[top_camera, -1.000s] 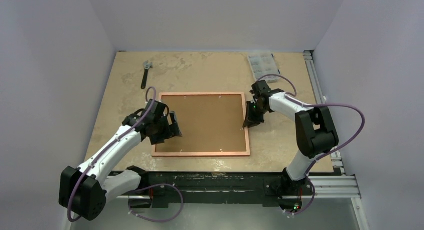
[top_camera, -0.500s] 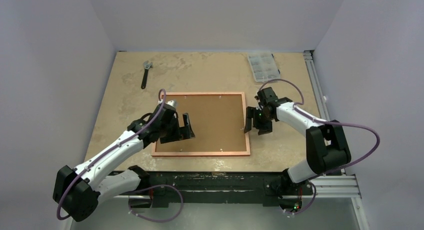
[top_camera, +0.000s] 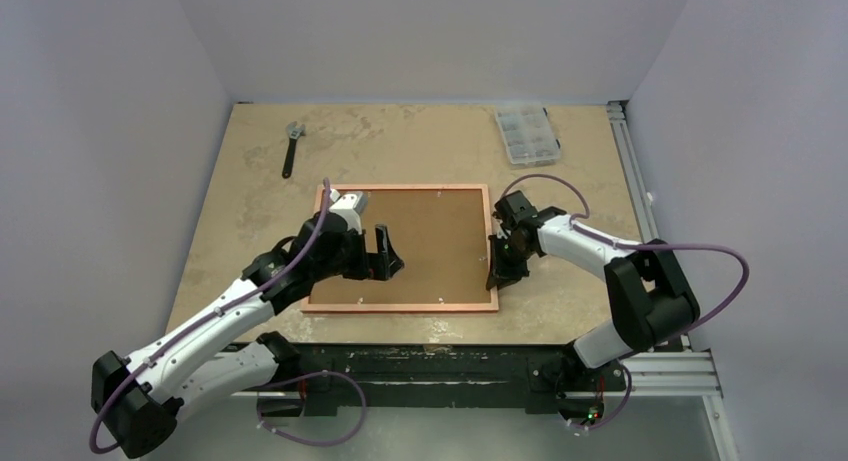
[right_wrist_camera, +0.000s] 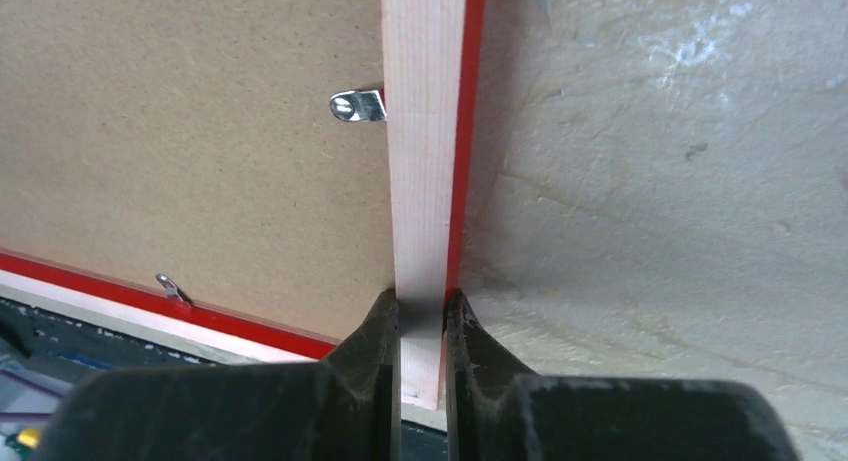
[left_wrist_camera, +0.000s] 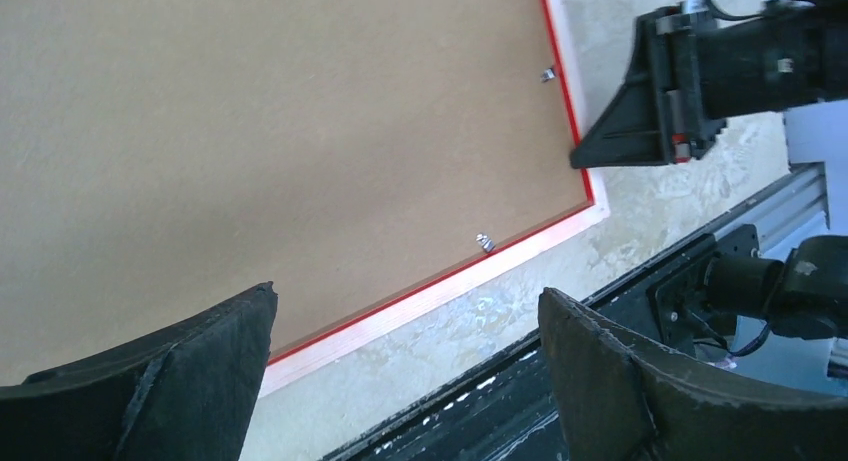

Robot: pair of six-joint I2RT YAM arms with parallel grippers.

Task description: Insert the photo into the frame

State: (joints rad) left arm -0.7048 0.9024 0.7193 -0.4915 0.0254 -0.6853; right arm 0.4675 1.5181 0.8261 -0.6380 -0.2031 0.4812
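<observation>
The right gripper [right_wrist_camera: 422, 306] is clamping the frame [right_wrist_camera: 425, 131] between its jaws while the left gripper [left_wrist_camera: 405, 301] is hovering, jaws apart, above the backing board [left_wrist_camera: 280, 131].

The left tool [top_camera: 386, 253] now reaches well in over the brown backing board [top_camera: 440, 236], off the left rail of the frame [top_camera: 400, 306]. The right tool [top_camera: 497, 273] sits farther down the right rail, toward the near corner.
</observation>
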